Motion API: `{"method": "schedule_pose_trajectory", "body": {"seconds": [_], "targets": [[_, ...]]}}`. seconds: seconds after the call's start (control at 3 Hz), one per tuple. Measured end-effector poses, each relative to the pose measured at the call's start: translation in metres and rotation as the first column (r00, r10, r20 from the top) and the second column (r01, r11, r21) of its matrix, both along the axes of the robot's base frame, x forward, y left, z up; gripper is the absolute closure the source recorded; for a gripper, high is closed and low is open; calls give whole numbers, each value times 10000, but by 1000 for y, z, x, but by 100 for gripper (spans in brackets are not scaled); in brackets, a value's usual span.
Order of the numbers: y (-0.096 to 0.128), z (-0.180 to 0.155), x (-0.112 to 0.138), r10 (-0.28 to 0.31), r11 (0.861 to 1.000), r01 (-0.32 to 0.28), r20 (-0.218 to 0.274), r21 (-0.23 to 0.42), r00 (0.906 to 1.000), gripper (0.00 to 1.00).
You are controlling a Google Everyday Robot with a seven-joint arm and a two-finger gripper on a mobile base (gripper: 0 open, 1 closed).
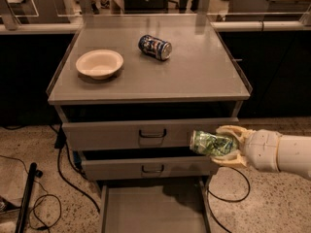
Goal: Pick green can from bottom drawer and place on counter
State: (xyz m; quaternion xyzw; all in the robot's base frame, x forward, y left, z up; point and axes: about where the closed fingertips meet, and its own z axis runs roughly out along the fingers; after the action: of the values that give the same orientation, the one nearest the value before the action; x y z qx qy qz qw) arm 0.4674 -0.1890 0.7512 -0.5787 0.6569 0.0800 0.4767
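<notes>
The green can [212,143] lies on its side in my gripper [228,146], whose cream fingers [234,131] are shut on it above and below. The gripper comes in from the right on a white arm and holds the can in the air in front of the right end of the two upper drawer fronts. The bottom drawer [153,211] is pulled open below, its grey floor bare. The counter [194,76] is above and to the left of the can.
A white bowl [99,63] sits at the counter's left and a blue, white and red can [155,47] lies on its side near the back middle. Two grey drawers with dark handles [152,134] are partly open. Black cables [29,193] trail on the floor at left.
</notes>
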Motion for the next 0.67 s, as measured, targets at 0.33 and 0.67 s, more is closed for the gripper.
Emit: {"method": "schedule_pose_trajectory", "body": {"seconds": [0.33, 0.67], "targets": [[11, 33, 3, -523, 9977, 517, -133, -442, 9985, 100], [23, 76, 7, -884, 9888, 842, -288, -1231, 9957, 100]]}}
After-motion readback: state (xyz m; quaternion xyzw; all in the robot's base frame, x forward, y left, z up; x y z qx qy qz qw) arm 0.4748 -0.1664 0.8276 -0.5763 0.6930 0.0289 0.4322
